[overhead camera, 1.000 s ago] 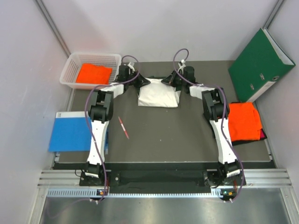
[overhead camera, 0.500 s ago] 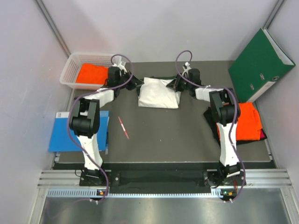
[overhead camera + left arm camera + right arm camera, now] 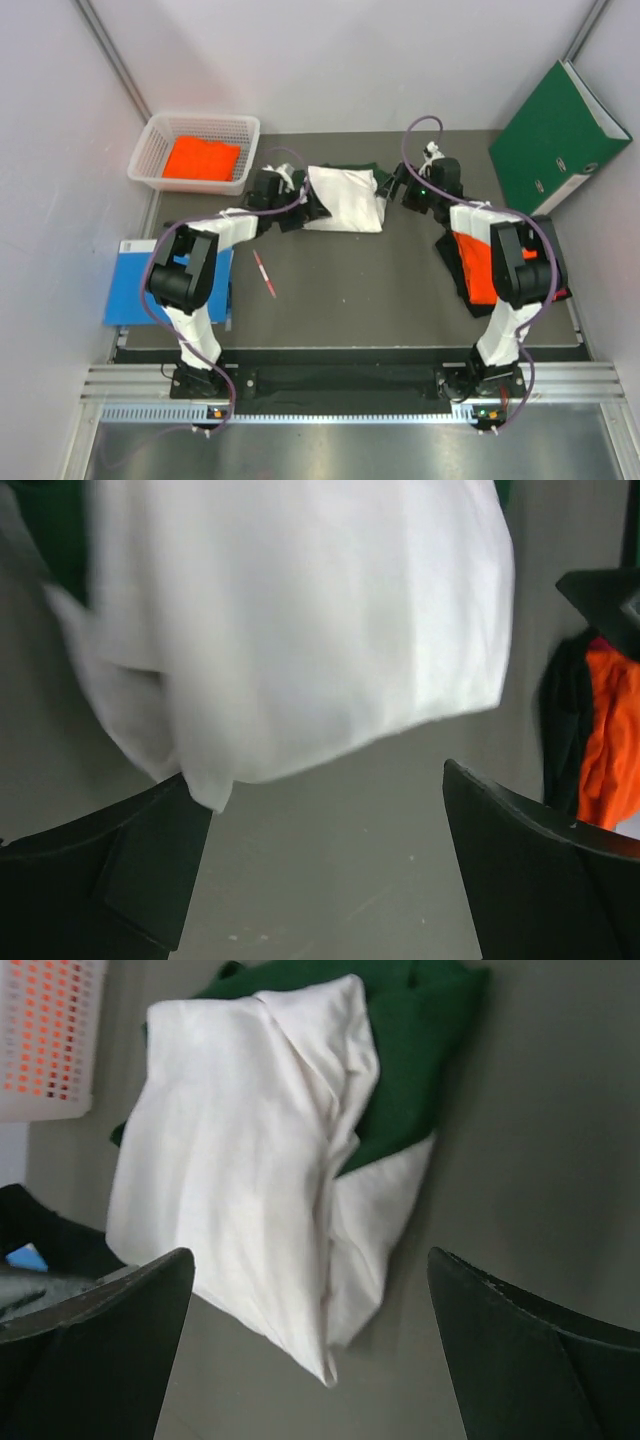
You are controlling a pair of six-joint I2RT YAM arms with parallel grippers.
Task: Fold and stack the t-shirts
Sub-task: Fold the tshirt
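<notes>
At the far middle of the bench [image 3: 350,290] lies the folded white t-shirt [image 3: 348,198], with dark green sleeve cloth showing at its far edge. At its left edge the left pincer [image 3: 312,208] is spread wide, nothing between its jaws. Just off its right edge the right pincer [image 3: 393,192] is equally wide and empty. An orange t-shirt [image 3: 202,158] lies in the white basket [image 3: 150,150] at far left. A second orange t-shirt [image 3: 480,265] rests on a black t-shirt [image 3: 452,262] at right, partly under the right arm. A green binder [image 3: 555,140] leans beyond them.
</notes>
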